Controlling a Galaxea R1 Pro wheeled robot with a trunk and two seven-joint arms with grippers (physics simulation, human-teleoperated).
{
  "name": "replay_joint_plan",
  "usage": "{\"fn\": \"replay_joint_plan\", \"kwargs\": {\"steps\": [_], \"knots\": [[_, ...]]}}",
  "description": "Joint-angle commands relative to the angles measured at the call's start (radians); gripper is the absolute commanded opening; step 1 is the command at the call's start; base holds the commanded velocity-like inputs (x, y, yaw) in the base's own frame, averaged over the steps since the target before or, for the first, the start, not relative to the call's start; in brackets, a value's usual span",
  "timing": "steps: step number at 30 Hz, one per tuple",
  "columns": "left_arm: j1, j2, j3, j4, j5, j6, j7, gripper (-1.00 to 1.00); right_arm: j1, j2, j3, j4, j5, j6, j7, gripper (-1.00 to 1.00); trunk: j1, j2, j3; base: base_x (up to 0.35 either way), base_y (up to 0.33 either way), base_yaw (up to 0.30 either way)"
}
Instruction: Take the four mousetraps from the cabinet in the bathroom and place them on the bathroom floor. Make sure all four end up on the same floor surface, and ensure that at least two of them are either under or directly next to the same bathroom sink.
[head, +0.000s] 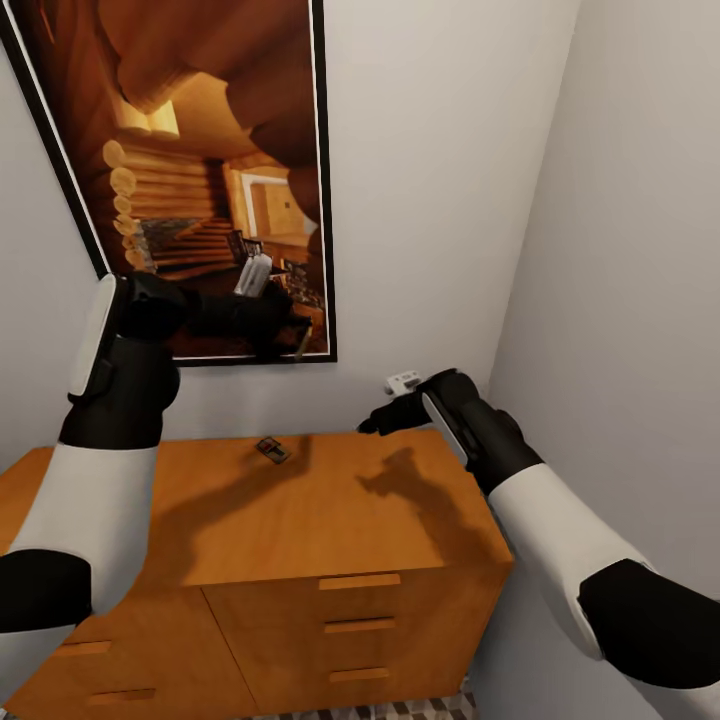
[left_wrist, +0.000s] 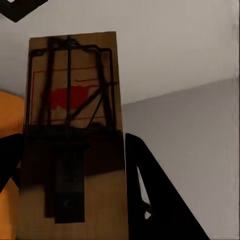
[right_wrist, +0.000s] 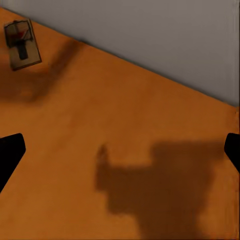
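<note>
Left gripper (head: 290, 325), raised before the framed picture (head: 210, 170) at 11 o'clock in the head view, is clamped on a mousetrap (left_wrist: 72, 135); both fingers (left_wrist: 160, 200) flank its board. A second mousetrap (head: 271, 450) lies flat on the cabinet (head: 330, 520) top near the wall. Right gripper (head: 372, 424), at 5 o'clock above the cabinet top, has jaws spread apart, holding nothing.
</note>
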Motion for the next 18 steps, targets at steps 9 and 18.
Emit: {"fn": "replay_joint_plan", "kwargs": {"steps": [9, 18], "knots": [[-0.011, -0.002, 0.001, -0.001, 0.007, 0.071, -0.179, -1.00, -0.001, 0.058, 0.041, -0.043, -0.010, 0.007, -0.167, 1.00, 0.000, -0.001, -0.001, 0.000, 0.000, 0.000], [-0.011, -0.002, 0.001, 0.000, 0.016, 0.078, -0.311, -1.00, 0.000, 0.089, 0.193, -0.048, -0.023, 0.006, -0.368, 1.00, 0.000, -0.001, -0.001, 0.023, 0.016, 0.000]]}}
